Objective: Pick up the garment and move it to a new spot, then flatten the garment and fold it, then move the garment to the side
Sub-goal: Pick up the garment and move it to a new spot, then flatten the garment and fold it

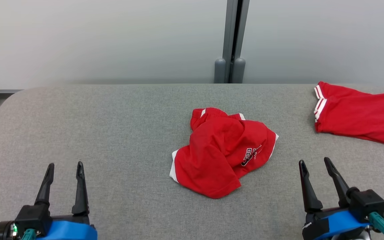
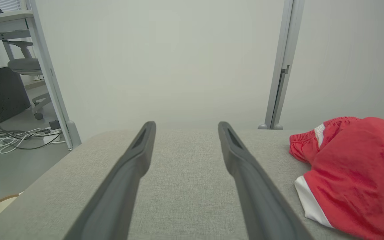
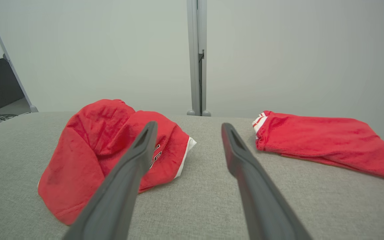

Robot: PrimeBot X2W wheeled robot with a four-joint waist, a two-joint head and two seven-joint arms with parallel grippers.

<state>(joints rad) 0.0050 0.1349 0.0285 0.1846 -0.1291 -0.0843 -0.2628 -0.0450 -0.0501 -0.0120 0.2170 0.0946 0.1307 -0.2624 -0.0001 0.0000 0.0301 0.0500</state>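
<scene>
Red on grey: crumpled red garment with white trim (image 1: pixel 223 151) lies bunched near the middle of the grey fabric-covered counter (image 1: pixel 112 126), dark lettering on its right side. Left tool (image 1: pixel 65 164) wide open, empty, near left, well apart from it. Right tool (image 1: pixel 314 161) also wide open, empty, near right (closer to the garment, not touching). Second red folded garment (image 1: pixel 358 115) lies flat at the far right.
</scene>
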